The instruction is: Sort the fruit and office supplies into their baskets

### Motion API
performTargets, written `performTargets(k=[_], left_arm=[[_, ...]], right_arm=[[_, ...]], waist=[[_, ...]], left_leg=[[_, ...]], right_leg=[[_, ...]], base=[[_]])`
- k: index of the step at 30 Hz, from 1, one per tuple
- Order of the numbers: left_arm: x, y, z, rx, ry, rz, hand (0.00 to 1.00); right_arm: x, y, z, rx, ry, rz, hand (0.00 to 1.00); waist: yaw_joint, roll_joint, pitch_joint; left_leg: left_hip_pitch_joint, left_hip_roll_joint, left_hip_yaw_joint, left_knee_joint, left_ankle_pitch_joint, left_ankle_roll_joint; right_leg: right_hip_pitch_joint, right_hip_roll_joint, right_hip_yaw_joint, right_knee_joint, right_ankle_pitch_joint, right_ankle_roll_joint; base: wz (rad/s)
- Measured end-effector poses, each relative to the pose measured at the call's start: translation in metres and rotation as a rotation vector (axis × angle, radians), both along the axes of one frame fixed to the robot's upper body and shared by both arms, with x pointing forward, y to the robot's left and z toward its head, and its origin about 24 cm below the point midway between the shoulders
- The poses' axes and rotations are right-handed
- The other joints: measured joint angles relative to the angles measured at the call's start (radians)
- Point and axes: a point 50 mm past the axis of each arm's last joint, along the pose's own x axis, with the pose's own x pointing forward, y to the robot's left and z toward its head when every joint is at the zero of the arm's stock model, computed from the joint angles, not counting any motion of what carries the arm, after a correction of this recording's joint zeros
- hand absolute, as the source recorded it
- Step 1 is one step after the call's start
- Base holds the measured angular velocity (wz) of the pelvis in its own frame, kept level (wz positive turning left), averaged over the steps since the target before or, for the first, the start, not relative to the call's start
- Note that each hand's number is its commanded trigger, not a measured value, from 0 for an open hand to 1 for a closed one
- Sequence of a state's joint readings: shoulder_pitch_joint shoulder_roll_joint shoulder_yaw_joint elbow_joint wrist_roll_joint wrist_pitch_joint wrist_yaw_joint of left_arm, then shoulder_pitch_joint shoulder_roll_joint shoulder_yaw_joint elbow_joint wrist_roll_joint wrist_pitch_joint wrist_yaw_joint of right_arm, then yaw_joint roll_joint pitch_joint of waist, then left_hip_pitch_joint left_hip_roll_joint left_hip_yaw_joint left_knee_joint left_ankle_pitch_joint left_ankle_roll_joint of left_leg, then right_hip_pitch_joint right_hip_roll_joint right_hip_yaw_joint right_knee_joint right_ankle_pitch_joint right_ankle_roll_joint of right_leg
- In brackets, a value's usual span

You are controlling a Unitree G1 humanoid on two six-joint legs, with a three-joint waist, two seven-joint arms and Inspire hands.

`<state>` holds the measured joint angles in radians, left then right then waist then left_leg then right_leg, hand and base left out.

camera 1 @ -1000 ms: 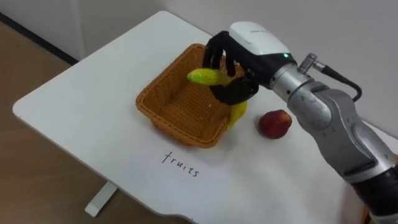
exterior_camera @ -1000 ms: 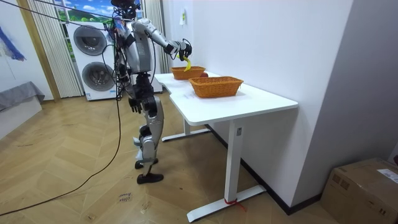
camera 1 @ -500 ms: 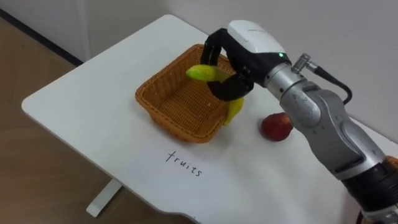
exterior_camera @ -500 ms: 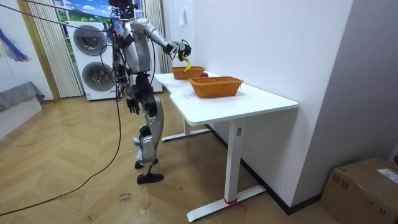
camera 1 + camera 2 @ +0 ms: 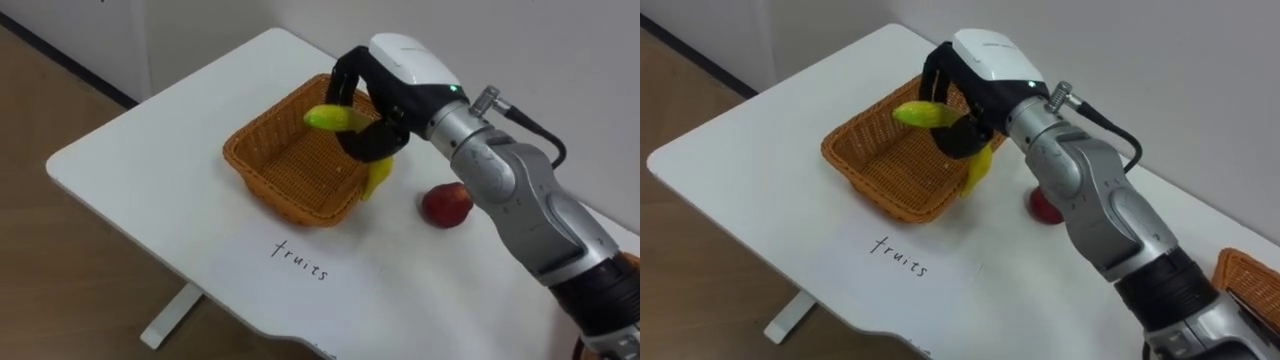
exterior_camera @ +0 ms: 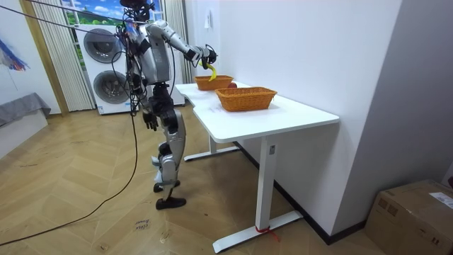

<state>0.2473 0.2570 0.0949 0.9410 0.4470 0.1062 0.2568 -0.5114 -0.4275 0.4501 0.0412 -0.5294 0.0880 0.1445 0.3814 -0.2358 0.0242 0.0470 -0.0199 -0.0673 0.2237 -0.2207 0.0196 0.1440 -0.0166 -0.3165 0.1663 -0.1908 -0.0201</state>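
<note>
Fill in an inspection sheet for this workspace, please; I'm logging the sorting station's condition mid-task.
Surface: white table, with a handwritten label in front of the basket.
Job's things: banana held above the right rim of the wicker basket; red apple on the table to the basket's right, apart from it; second basket further right.
Clutter: nothing seen.
Hands: right hand curled round the banana; left hand hangs by the hip in the room view.
Cables: nothing seen beyond the robot's own.
Surroundings: washing machines behind the robot; cardboard box on the wooden floor.
</note>
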Motion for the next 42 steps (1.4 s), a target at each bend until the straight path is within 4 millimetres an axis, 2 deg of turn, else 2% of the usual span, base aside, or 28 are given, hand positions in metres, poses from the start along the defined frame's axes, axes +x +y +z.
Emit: performTargets(k=[3,7,12,16,19,29,35,42], left_arm=[[0.000,0.000,0.000,-0.008,0.005,0.003,0.00],[0.000,0.001,0.000,-0.011,0.005,0.009,0.00],[0.001,0.002,0.000,-0.021,0.002,0.015,0.00],[0.006,0.001,0.001,-0.025,-0.009,0.008,0.00],[0.006,0.003,0.001,-0.021,-0.013,0.011,0.00],[0.002,0.005,0.002,-0.015,-0.004,0.014,0.00],[0.000,0.006,0.002,-0.011,-0.002,0.021,0.00],[0.000,0.006,0.003,-0.007,-0.011,0.017,0.00]], right_arm=[[0.002,-0.004,-0.004,-0.014,0.018,-0.014,1.00],[0.003,-0.010,-0.007,-0.044,0.044,-0.024,1.00],[0.003,-0.014,-0.005,-0.066,0.058,-0.016,1.00],[0.004,-0.012,-0.001,-0.071,0.054,-0.009,1.00],[0.004,-0.012,0.005,-0.080,0.034,0.001,1.00],[-0.002,-0.014,0.027,-0.121,-0.050,0.028,1.00],[-0.001,-0.009,0.049,-0.164,-0.157,0.034,1.00],[-0.004,-0.006,0.056,-0.167,-0.205,0.043,1.00]], waist=[[-0.008,0.000,-0.0001],[-0.016,0.000,-0.0004],[-0.028,-0.011,-0.0084],[-0.030,-0.012,-0.0092],[-0.030,-0.012,-0.0092],[-0.051,-0.011,-0.0091],[-0.058,-0.011,-0.0094],[-0.048,-0.012,-0.0101]], left_leg=[[-0.003,-0.002,-0.011,0.005,0.000,0.000],[-0.011,-0.004,-0.017,0.011,0.000,0.000],[-0.008,-0.002,-0.014,0.016,0.000,0.000],[-0.003,-0.002,-0.008,0.016,0.000,0.000],[-0.002,0.006,0.002,0.013,0.000,0.000],[-0.002,0.005,0.012,0.015,0.000,0.000],[-0.003,0.005,0.016,0.012,0.000,-0.001],[-0.001,0.004,0.012,0.007,0.000,-0.001]], right_leg=[[0.004,-0.002,-0.017,0.000,0.000,0.000],[-0.002,-0.003,-0.018,0.001,0.000,0.000],[-0.001,-0.002,-0.015,0.001,0.000,0.000],[0.000,-0.003,-0.011,0.001,0.000,0.000],[-0.001,-0.003,-0.008,0.001,0.000,0.000],[-0.001,-0.001,0.009,0.003,0.000,0.000],[-0.005,0.001,0.008,0.004,0.000,0.000],[-0.004,0.001,0.012,0.003,0.000,0.000]], base=[[0.11],[0.04],[0.00],[-0.05],[-0.09],[-0.03],[0.00],[0.00]])
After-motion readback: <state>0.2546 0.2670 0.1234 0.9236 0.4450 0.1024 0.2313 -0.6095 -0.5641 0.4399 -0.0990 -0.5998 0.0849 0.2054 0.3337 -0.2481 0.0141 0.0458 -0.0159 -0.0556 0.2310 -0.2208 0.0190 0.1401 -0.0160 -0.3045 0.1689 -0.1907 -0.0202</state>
